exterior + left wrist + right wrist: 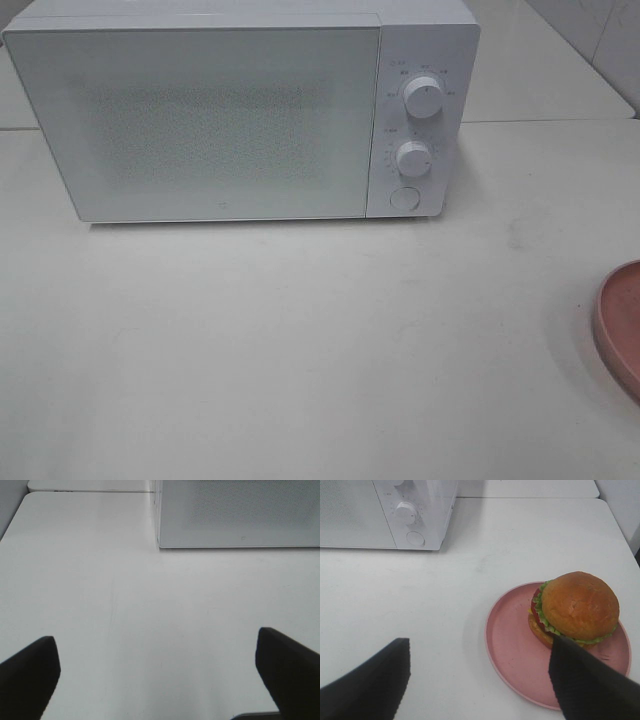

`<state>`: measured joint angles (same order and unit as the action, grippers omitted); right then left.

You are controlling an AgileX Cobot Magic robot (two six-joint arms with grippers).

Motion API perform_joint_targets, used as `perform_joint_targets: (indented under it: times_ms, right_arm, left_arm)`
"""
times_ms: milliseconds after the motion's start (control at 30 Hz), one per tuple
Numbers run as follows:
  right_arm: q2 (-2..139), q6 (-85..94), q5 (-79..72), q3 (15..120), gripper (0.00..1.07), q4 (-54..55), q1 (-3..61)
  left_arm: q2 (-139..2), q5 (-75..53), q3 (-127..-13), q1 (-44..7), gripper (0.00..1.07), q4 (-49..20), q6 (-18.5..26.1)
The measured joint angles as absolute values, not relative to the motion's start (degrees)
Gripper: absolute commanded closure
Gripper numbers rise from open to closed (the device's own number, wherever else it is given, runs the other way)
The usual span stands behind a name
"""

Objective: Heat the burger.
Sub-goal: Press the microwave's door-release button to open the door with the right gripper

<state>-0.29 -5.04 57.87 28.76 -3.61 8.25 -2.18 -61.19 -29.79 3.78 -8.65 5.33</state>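
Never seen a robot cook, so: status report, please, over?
Left claw open, empty. Right claw open near burger, not gripping. Burger sits on pink plate. Microwave door shut.

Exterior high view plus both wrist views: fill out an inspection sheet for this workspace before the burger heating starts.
Surface: white table, faint scuffs, a seam running behind the microwave.
Job's things: burger sits on the pink plate at the table's right edge; microwave at the back, door shut, two knobs and a round button on its right panel.
Clutter: nothing seen.
Grippers: left gripper open, above bare table in front of the microwave; right gripper open, near the plate, not holding the burger.
Cables: nothing seen.
Surroundings: tiled wall at the far right.
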Motion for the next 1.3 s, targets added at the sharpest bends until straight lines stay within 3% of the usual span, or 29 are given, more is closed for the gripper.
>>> perform_joint_targets:
  times_ms: [567, 1300]
  right_arm:
    - [-0.29, -5.04, 57.70, 28.93, 0.32, -3.55, 8.25]
    - [14.50, -5.21, 40.05, 29.97, 0.32, -3.55, 8.25]
  left_arm:
    - [-2.18, -61.19, -29.79, 3.78, 0.07, -8.65, 5.33]
    - [-2.18, -61.19, -29.79, 3.78, 0.07, -8.65, 5.33]
